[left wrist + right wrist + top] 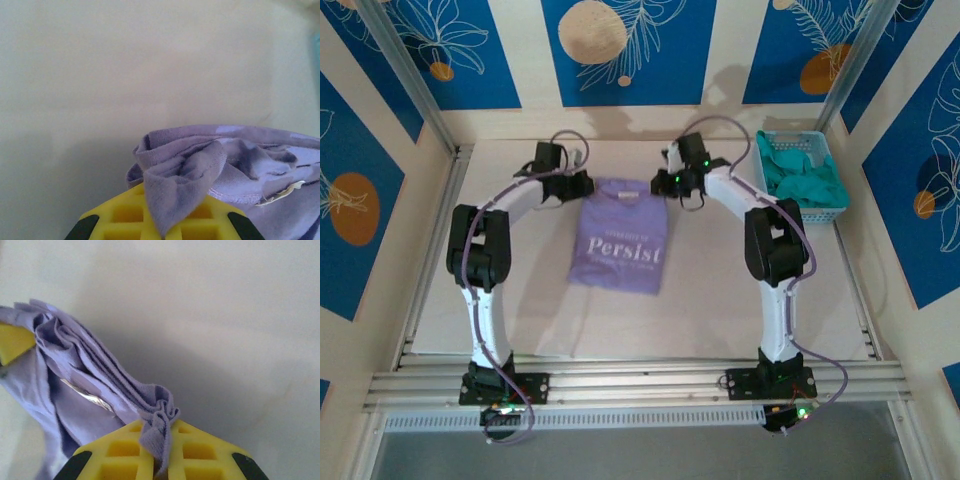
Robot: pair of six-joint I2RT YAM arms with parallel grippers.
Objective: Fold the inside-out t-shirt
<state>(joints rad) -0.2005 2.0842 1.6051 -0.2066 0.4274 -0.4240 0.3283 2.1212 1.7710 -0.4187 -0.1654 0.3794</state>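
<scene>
Your left claw [165, 227] is clamped on a bunched far corner of the lavender t-shirt [618, 245]. The shirt is held up over mid-surface [720, 300], "Persist" lettering up. Your right claw [161, 460] pinches its other far corner.

Pale table [710, 300], lavender t-shirt [618, 245] held up at centre, blue basket [817, 213] at far right.

Tiny print [617, 197] on t-shirt [620, 270] illegible

Lavender t-shirt [620, 215], white "Persist" print
Lt-blue basket [792, 136] at 2 o'clock w/ teal garment [808, 182]; wall panels [470, 50] blue/cream.
</scene>
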